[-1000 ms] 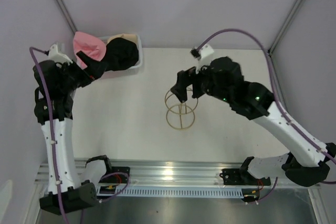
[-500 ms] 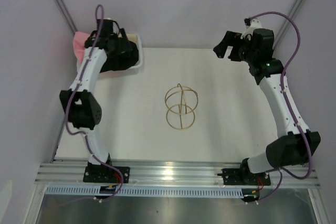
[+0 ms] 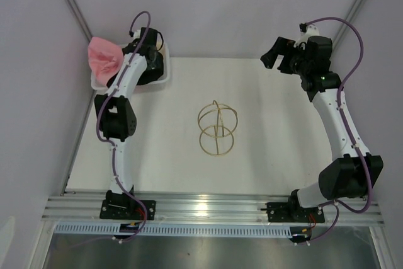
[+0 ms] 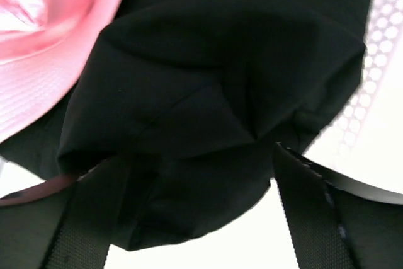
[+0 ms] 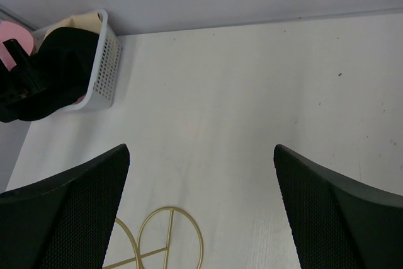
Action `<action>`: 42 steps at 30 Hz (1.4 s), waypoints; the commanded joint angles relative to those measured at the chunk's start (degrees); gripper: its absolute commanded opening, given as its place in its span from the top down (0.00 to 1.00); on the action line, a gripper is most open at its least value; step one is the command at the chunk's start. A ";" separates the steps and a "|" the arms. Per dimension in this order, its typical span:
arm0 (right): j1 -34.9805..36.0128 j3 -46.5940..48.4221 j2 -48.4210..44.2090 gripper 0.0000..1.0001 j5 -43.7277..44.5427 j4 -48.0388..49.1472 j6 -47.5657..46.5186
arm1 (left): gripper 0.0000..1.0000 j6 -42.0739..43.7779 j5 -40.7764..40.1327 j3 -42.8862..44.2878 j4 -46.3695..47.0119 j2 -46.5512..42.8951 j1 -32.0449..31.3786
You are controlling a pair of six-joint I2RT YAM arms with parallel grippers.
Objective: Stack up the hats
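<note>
- Top external view: the basket [image 3: 165, 81] sits at the far left corner of the counter [image 3: 157, 155]. It holds a black hat [image 4: 214, 80], a pink hat [image 3: 104, 57] and a beige hat [image 5: 72, 22] at the back.
- The black hat is soft, creased cloth. The pink hat shows stitched rows and flops over the basket's left side. The basket wall is white perforated plastic.
- The left gripper [image 4: 198, 155] is above the basket, its fingers [image 4: 82, 218] spread wide with bunched black cloth beneath them.
- A gold wire stand [image 3: 217, 128] of thin rings stands mid-counter.
- The right gripper [image 5: 201, 149] hangs near the far right corner, fingers wide apart, holding nothing.
</note>
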 commanded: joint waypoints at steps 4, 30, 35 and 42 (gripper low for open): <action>0.08 1.94 2.21 0.01 -1.87 2.49 2.47 | 0.01 3.56 -8.44 -2.81 0.22 -7.57 -0.10; 0.17 -1.92 3.36 0.00 -6.44 7.50 4.67 | 0.13 2.25 -6.95 -23.72 5.48 -17.53 0.07; 0.52 -1.66 3.97 0.00 -3.82 7.07 4.84 | 0.99 1.29 -7.98 -22.07 6.39 -16.38 1.04; 4.03 -1.13 3.10 0.01 -3.63 7.15 3.27 | 0.99 1.47 6.21 -16.00 2.78 -30.77 0.95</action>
